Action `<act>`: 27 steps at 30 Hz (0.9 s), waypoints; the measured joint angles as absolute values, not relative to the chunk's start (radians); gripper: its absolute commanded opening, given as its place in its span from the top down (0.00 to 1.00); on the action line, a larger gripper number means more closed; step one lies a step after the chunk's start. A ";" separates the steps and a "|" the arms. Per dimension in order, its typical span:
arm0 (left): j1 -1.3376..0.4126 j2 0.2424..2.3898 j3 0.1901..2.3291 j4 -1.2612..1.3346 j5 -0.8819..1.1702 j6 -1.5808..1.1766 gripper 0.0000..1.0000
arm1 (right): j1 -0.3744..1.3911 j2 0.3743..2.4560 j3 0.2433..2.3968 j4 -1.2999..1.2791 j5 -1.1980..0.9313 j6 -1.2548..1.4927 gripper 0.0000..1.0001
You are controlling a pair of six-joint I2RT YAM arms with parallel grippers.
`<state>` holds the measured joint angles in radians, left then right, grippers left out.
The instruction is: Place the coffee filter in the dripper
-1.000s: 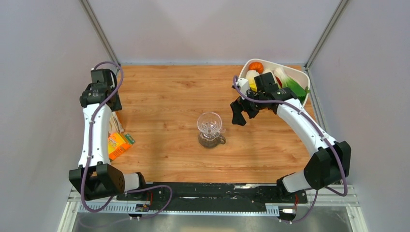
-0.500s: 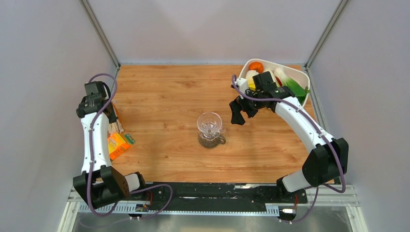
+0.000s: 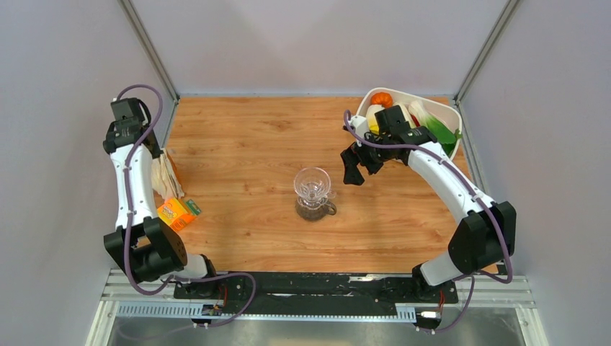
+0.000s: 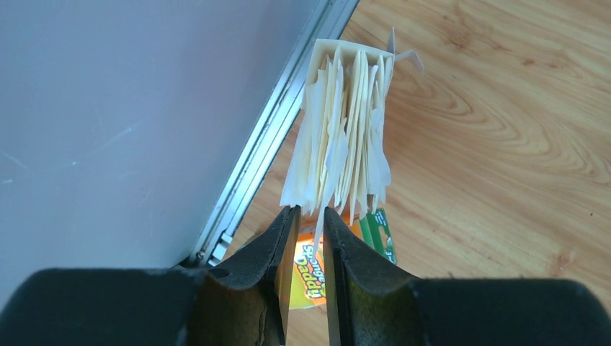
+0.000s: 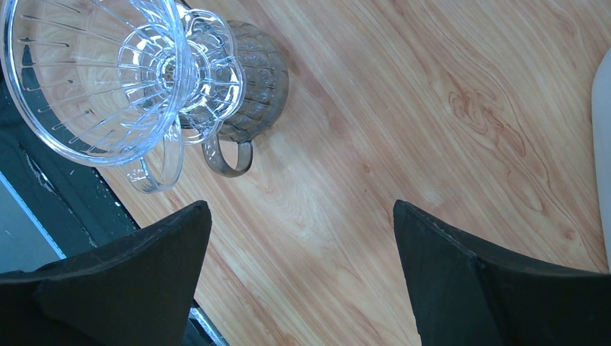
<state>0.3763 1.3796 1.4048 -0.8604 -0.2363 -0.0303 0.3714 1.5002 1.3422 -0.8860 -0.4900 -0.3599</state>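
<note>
Paper, thin and cream-white: the coffee filter (image 4: 322,180) I want is one leaf on the near side of a stack of filters (image 4: 349,108). The wrist camera sees the stack edge-on, its sheets fanned loosely. The stack stands at the left edge of the wooden surface (image 3: 252,144), just beside the enclosure wall, with an orange packet (image 3: 173,213) next to it. The left end effector (image 4: 308,216) sits at the lower edge of the stack, its jaws narrowly apart; a strip of paper reaches into the slit, but I cannot tell whether it is clamped.

I judge the filter to be almost weightless, limp and easy to crease or tear. The sheets probably cling together, so several may lift at once. The best hold is a light pinch on the free outer edge of a single leaf, away from the pointed end.

The dripper (image 3: 312,184), clear and ribbed, sits on top of a small glass jug (image 5: 252,86) in the middle of the surface, well apart from the stack. It looks brittle and top-heavy, so any contact there should be gentle.

The right end effector (image 5: 297,216) hovers near the dripper's right side with its jaws spread wide, holding nothing. A white tub (image 3: 403,92) of toy food stands behind it.
</note>
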 measured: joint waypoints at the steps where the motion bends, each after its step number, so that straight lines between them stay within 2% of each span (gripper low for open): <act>1: 0.382 1.392 1.410 -0.854 -0.235 -0.028 0.71 | 0.371 1.501 1.342 -0.886 -0.490 -0.360 0.00; 10: 0.424 1.488 1.422 -0.824 -0.188 -0.023 0.72 | 0.371 1.520 1.343 -0.887 -0.491 -0.360 0.00; 27: 0.483 1.514 1.430 -0.780 -0.131 -0.019 0.67 | 0.372 1.536 1.348 -0.902 -0.492 -0.360 0.00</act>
<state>0.4831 1.5139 1.4296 -0.7803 -0.1310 -0.0193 0.3717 1.5360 1.3476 -0.9016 -0.4923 -0.3603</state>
